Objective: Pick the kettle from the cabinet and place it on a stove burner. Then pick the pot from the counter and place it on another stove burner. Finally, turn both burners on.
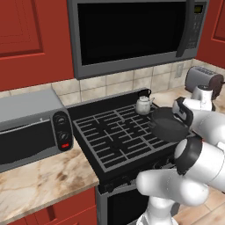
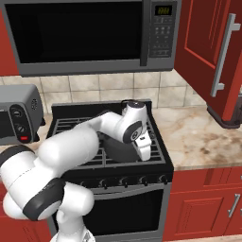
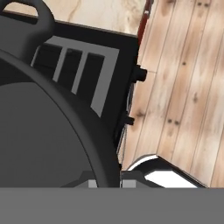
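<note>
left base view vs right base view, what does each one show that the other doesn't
Only the left base view: the kettle on a rear burner and a chrome toaster on the counter.

Only the right base view: the open red cabinet door.

Both: the black stove, the microwave above it, the toaster oven, and the gripper shut on the pot rim over the front right burner.

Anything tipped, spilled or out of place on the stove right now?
Nothing spilled or damaged. The kettle stands upright at the stove's back right. The pot looks tilted over the front right grate, its rim clamped in the shut gripper; whether its base is fully down I cannot tell.
</note>
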